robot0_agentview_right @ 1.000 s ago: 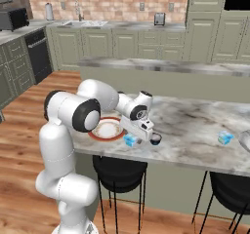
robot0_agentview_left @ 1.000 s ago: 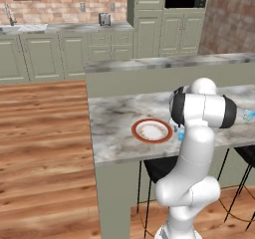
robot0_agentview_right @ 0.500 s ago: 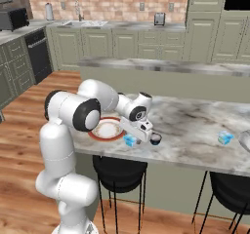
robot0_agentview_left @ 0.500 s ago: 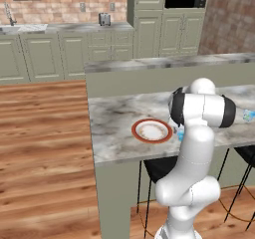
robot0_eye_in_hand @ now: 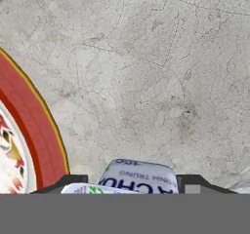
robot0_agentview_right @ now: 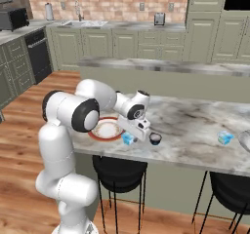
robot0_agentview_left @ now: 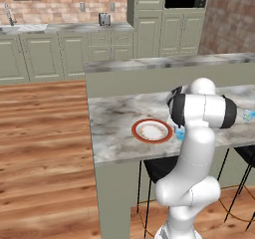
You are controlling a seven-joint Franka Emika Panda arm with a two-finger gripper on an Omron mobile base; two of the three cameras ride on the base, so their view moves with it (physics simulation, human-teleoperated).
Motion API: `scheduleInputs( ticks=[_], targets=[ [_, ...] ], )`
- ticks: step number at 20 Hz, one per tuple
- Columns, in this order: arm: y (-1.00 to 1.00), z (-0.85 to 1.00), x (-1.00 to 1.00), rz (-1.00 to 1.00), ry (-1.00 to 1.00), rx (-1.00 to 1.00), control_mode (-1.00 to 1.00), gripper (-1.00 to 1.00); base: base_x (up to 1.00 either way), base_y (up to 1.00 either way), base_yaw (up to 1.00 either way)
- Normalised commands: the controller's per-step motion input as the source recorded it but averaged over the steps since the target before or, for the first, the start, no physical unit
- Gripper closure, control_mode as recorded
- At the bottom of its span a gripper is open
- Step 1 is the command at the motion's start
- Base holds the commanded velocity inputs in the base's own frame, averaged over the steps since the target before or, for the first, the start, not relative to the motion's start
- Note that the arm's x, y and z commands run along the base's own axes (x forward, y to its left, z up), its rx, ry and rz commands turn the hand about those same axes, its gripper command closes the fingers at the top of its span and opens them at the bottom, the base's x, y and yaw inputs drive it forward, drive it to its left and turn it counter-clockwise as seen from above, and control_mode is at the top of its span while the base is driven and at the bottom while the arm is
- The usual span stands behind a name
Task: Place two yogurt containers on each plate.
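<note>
A yogurt container is seen between the two dark fingertips of the gripper, low over the marble counter; whether the jaws are clamped on it cannot be told. The red-rimmed plate lies at 9 o'clock of the cup, presumably the drop target. A second container sits well apart toward 3 o'clock.

Even, shadowless, slightly soft rendering

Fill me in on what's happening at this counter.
The robot arm has its gripper low over the marble counter, fingers either side of a light-blue yogurt container right beside the red-rimmed plate. That plate holds no yogurt yet. Another yogurt container sits farther along the counter.
</note>
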Motion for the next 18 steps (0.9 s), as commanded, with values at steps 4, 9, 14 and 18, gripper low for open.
scheduleInputs(
  ticks=[4, 9, 14, 18],
  targets=[
    [0.05, 0.42, 0.00, -0.04, 0.00, 0.00, -1.00, 1.00, 0.00, 0.00, 0.00],
    [0.05, 0.42, 0.06, -0.03, 0.00, 0.00, -1.00, 1.00, 0.00, 0.00, 0.00],
    [0.44, 0.13, 0.29, -0.06, 0.00, 0.00, -1.00, 1.00, 0.00, 0.00, 0.00],
    [0.81, 0.00, 0.38, -0.09, 0.00, 0.00, -1.00, 1.00, 0.00, 0.00, 0.00]
  ],
)
